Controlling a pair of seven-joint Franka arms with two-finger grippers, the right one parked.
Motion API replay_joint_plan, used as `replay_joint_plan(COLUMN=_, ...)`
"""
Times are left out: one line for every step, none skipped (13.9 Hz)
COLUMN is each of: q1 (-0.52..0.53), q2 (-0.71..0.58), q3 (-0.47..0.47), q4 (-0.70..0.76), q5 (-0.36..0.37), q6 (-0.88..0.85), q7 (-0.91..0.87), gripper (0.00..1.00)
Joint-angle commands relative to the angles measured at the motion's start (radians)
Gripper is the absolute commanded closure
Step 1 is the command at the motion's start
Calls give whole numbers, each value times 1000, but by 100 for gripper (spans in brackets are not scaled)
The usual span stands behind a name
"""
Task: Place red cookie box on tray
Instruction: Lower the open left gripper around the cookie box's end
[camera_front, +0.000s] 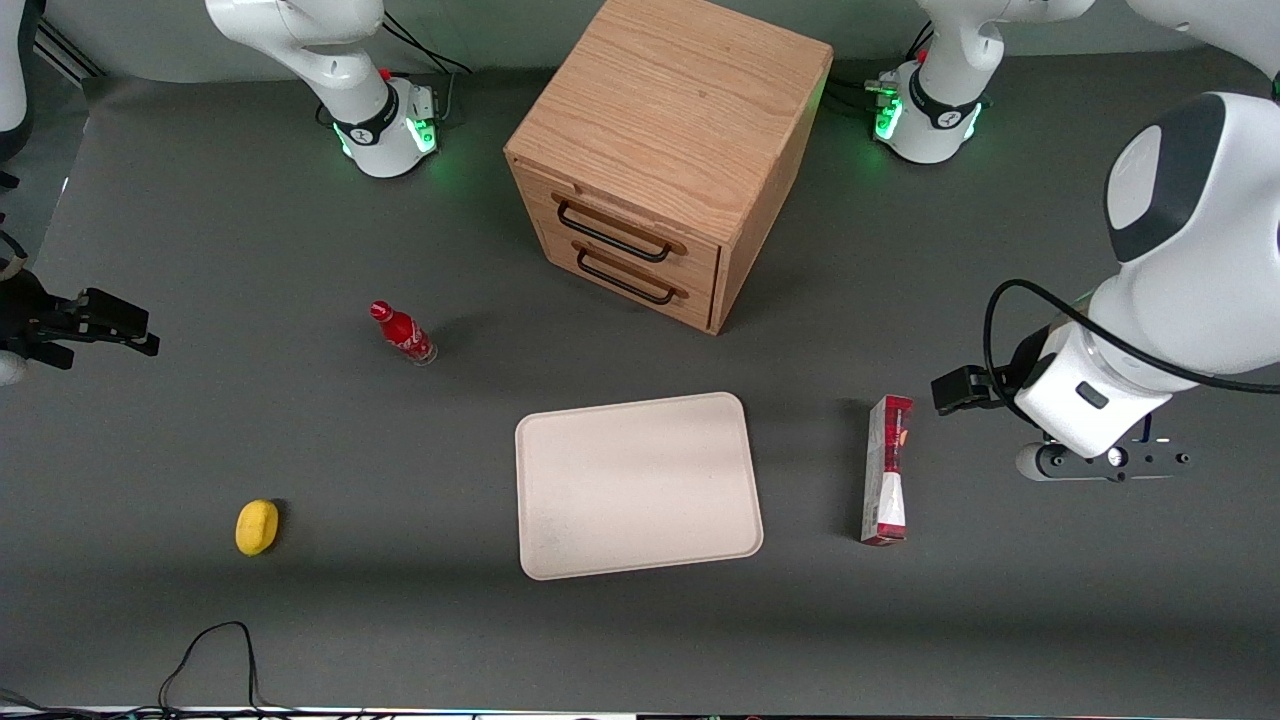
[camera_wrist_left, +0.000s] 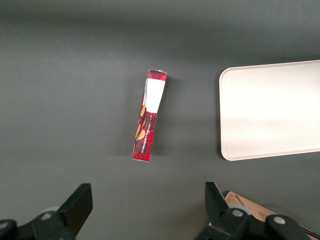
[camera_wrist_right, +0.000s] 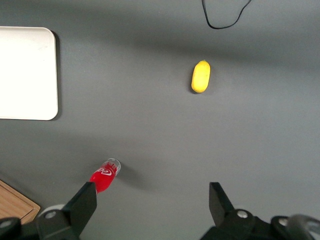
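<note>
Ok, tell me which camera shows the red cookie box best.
The left wrist view: the red cookie box lies whole beside the tray, print and white panel facing the camera, with the open pincer hovering clear of it. The front view shows it smaller and off to the right. The right wrist view misses it.

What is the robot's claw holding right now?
Nothing. The gripper hangs open above the table, apart from the red cookie box, which lies beside the tray.

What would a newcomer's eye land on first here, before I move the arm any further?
Probably the big wooden drawer cabinet, farthest from the front camera, then the bare cream tray in front of it. Beside the tray, toward the working arm's end, lies the red cookie box, with the open gripper poised above the table near it, holding nothing.
</note>
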Motion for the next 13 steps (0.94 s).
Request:
replay_joint_plan(q1=5, q2=-23, q3=5, q4=-69, q5=4, q6=43, q7=1, gripper=0)
replay_joint_plan(q1=3, q2=-29, q3=6, q4=-106, q5=9, q6=72, q7=2, gripper=0)
replay_joint_plan(q1=5, q2=-33, q3=6, q4=-145, q5=9, q6=104, q7=2, gripper=0)
replay_joint_plan(q1=6, q2=-46, q3=9, q4=-204, q5=9, q6=148, q7=4, gripper=0)
replay_joint_plan(q1=8, q2=-66, q3=11, q4=-278, q5=9, q6=205, q7=5, gripper=0)
replay_joint_plan(q1=11, q2=-91, q3=11, q4=-370, q5=12, q6=283, q7=5, gripper=0)
replay_joint_plan(q1=14, q2=-106, q3=11, q4=-462, q5=12, q6=375, q7=7, gripper=0)
replay_joint_plan(q1=14, q2=-106, q3=12, q4=-529, q5=12, q6=458, q7=14, gripper=0)
replay_joint_plan(q1=14, q2=-97, q3=12, q4=-588, q5=12, q6=539, q7=19, gripper=0)
replay_joint_plan(q1=18, q2=-86, q3=12, q4=-645, q5=12, q6=630, q7=21, gripper=0)
replay_joint_plan(q1=26, q2=-71, q3=12, q4=-691, q5=14, q6=709, q7=21, gripper=0)
replay_joint_plan(q1=26, q2=-47, q3=12, q4=-725, q5=12, q6=777, q7=21, gripper=0)
replay_joint_plan(q1=26, q2=-24, q3=12, q4=-745, q5=12, q6=829, q7=21, gripper=0)
